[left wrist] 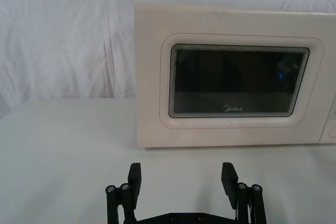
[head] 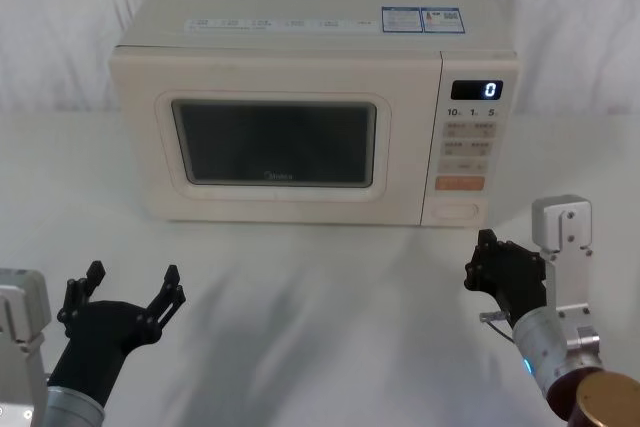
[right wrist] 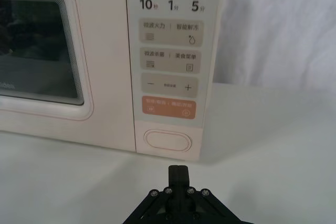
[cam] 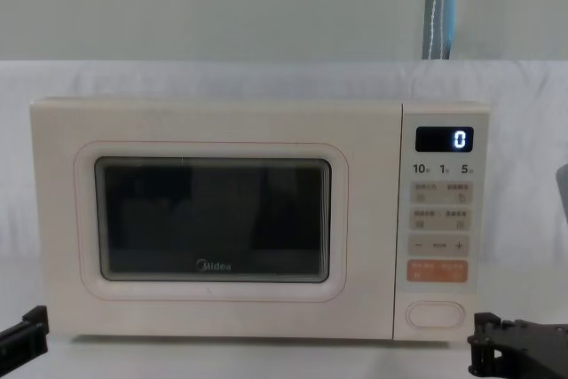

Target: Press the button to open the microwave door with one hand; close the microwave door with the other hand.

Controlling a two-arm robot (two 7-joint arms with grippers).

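Just beyond right end effector [right wrist: 178,170], button [right wrist: 168,140]

Staged lab test bench: lone microwave [cam: 257,219] on white cloth-draped table [head: 320,327], plain white backdrop [left wrist: 63,45].

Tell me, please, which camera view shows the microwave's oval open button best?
The right wrist view: the button sits close and head-on above the shut right gripper. Head and chest views show it smaller; the left wrist view catches its edge.

Soft, even, bright light; pictures mostly sharp.
A faint grey shadow lies on the white cloth-covered table [head: 330,287] at 6 o'clock of the cream-white microwave door [head: 275,142]; its dark glass shows no glare.
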